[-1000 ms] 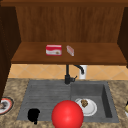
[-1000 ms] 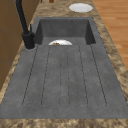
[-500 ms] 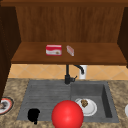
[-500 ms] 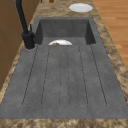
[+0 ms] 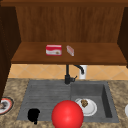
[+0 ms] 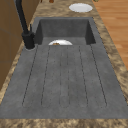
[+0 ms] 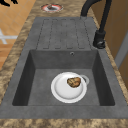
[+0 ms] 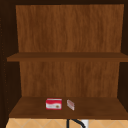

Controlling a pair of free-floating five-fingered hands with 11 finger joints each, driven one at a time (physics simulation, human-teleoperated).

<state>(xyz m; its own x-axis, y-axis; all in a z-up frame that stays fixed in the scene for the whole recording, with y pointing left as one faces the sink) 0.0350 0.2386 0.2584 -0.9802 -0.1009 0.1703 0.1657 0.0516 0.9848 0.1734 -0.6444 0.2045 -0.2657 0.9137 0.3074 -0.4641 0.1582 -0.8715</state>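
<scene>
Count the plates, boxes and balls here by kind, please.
Plates: 3 (sink plate, left counter plate, right counter plate)
Boxes: 2 (red box, small box)
Balls: 1 (red ball)
Total: 6

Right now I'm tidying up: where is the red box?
In the front view the red box sits on the lower cabinet shelf, left of centre, beside a smaller box, above the faucet.

Red box [image 5: 53,50] on shelf [image 5: 100,56]; red-rimmed plate [image 5: 4,105] on counter [image 5: 15,87]
</scene>
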